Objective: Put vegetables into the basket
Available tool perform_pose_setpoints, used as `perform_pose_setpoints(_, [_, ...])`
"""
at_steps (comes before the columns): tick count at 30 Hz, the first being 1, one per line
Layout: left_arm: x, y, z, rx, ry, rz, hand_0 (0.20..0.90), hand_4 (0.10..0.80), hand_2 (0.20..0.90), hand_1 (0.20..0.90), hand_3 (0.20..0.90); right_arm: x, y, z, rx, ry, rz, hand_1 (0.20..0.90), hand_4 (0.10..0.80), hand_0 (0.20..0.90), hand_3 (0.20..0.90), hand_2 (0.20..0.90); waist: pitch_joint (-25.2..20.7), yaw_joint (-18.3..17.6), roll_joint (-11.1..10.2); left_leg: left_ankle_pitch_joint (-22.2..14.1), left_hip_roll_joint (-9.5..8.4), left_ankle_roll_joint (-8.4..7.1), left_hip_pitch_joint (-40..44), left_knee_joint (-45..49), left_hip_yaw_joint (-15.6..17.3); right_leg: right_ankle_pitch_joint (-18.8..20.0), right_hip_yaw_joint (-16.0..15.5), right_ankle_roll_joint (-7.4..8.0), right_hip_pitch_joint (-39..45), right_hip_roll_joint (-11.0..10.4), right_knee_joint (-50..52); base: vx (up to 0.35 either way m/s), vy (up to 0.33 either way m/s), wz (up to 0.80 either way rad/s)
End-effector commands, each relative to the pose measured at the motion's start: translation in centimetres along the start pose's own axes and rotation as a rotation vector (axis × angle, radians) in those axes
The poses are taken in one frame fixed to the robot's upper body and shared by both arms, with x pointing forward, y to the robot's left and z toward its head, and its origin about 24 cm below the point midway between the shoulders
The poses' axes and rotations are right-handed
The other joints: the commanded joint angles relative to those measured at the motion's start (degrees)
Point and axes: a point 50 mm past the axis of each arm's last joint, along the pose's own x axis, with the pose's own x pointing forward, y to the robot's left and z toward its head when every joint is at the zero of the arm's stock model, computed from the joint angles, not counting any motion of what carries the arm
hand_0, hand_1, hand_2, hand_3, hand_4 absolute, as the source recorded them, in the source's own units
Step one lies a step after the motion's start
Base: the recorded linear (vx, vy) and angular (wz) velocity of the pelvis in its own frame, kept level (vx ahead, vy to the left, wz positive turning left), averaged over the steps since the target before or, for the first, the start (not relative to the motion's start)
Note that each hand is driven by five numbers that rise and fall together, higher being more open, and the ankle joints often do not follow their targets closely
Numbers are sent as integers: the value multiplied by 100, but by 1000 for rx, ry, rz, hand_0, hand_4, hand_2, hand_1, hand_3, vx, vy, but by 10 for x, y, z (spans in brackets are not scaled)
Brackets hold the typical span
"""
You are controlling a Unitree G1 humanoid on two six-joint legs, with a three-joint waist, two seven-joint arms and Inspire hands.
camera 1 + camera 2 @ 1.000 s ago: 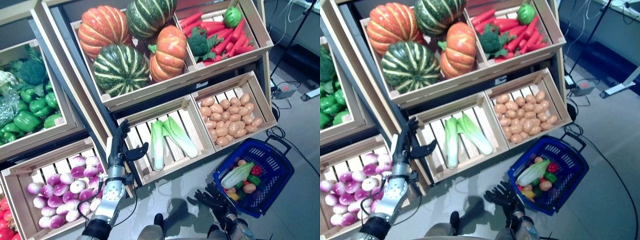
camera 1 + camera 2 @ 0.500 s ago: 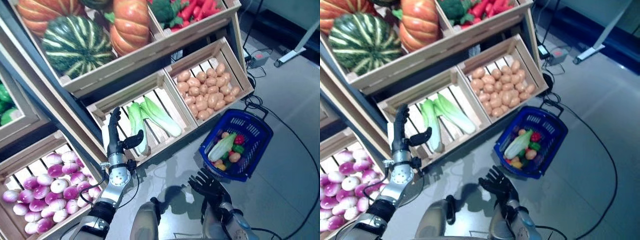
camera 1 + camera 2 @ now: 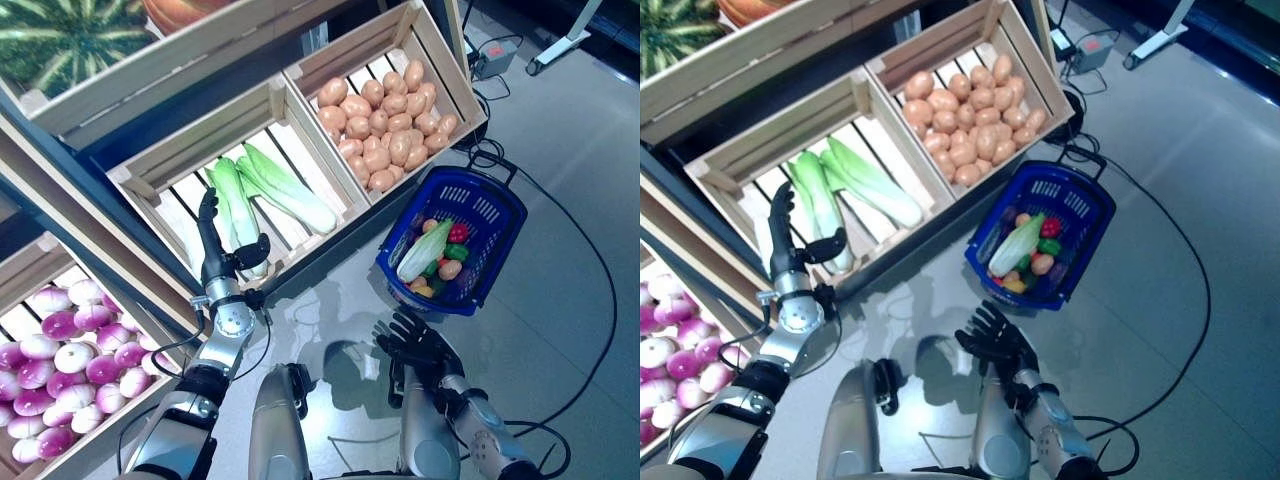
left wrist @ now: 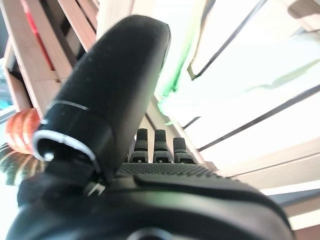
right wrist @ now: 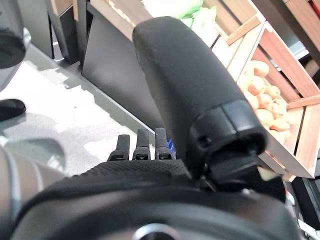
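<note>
The blue plastic basket stands on the floor in front of the stand, at the right. It holds a pale green cabbage, a red pepper, a green pepper and small brown and yellow vegetables. My left hand is open, fingers straight, over the front edge of the crate with the long green cabbages, its thumb beside one cabbage. It holds nothing; it also shows in the left wrist view. My right hand is open and empty, low over the floor, short of the basket's near side.
A crate of potatoes sits behind the basket. A crate of purple-white round vegetables lies at the lower left. A black cable runs across the grey floor to the right of the basket.
The camera has tilted down, so the whole scene has slid up. My left hand has come over the cabbage crate's front edge. My right hand stays low near the basket.
</note>
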Motion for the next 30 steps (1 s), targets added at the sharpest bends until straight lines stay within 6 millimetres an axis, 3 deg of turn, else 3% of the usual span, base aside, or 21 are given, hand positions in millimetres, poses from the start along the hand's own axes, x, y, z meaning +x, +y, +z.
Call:
perform_pose_setpoints(1, [31,19,38,-40,-157,141,900,800,900,900,900,-4,8,5,42,-48,63,900,800,900,900,900,-211,-52,66,-466,151,34,47,531,-83,130,304,3,186,-124,110,0,0,0])
perform_pose_setpoints(13, [74,33,75,-13,-127,277,900,800,900,900,900,15,3,41,58,-137,62,900,800,900,900,900,181,-89,46,-558,193,-46,-1166,1172,-396,46,461,19,-964,7,669,-62,-2,3])
perform_pose_setpoints(21, [98,30,104,-66,-88,198,900,800,900,900,900,22,0,56,71,-180,34,900,800,900,900,900,295,-148,-9,-638,268,-62,-1651,1425,-417,33,393,35,-1379,26,811,-42,-12,0])
perform_pose_setpoints(30, [118,48,113,-100,5,166,900,800,900,900,900,15,-13,60,90,-221,4,900,800,900,900,900,388,-242,-65,-732,369,-19,-2061,1752,-415,-18,360,41,-1721,7,1031,-12,-6,1])
